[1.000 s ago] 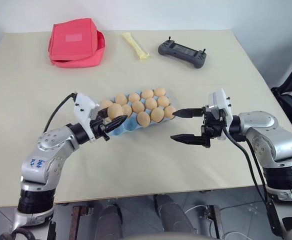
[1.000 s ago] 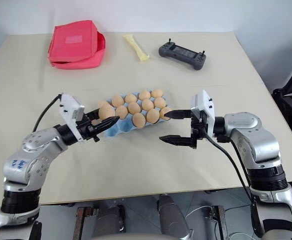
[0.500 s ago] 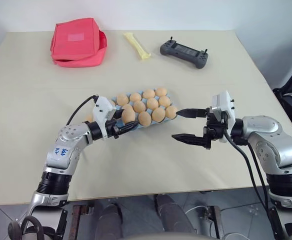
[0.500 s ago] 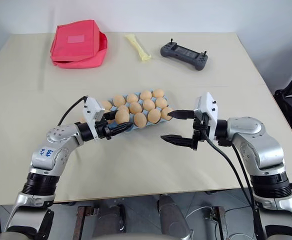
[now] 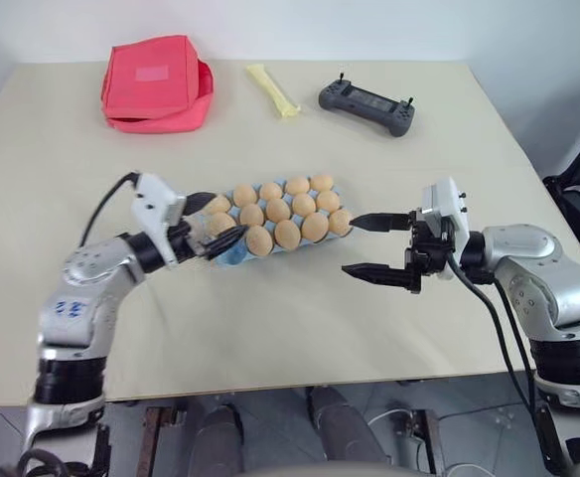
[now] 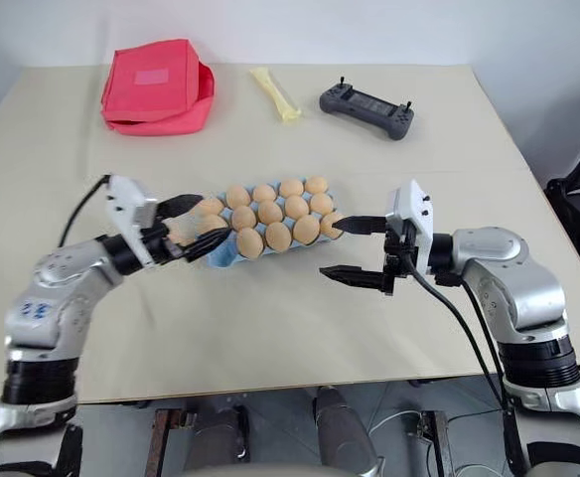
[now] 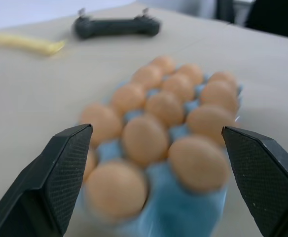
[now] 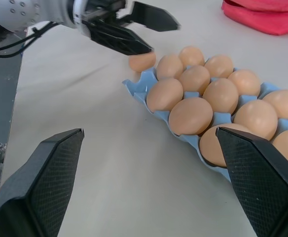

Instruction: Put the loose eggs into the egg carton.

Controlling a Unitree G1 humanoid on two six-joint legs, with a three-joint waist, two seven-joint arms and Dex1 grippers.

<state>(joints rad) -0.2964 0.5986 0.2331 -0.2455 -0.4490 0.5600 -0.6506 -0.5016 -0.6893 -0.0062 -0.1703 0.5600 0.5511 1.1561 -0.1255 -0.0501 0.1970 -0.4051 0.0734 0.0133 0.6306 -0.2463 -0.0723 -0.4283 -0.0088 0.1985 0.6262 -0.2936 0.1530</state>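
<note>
Light blue egg carton (image 5: 232, 254) mid-table, cups packed with tan eggs (image 5: 288, 234), left gripper (image 5: 214, 221) spread wide and empty at its near-left end, right gripper (image 5: 372, 244) agape, empty, beside the far end, right wrist view catching one egg (image 8: 142, 61) behind the carton's corner

beige table (image 5: 300, 328) (matte), white wall (image 5: 300, 25)

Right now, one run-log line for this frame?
left claw: open, at carton end | right claw: open, empty, at other end | egg carton: on table, eggs in cups
</note>
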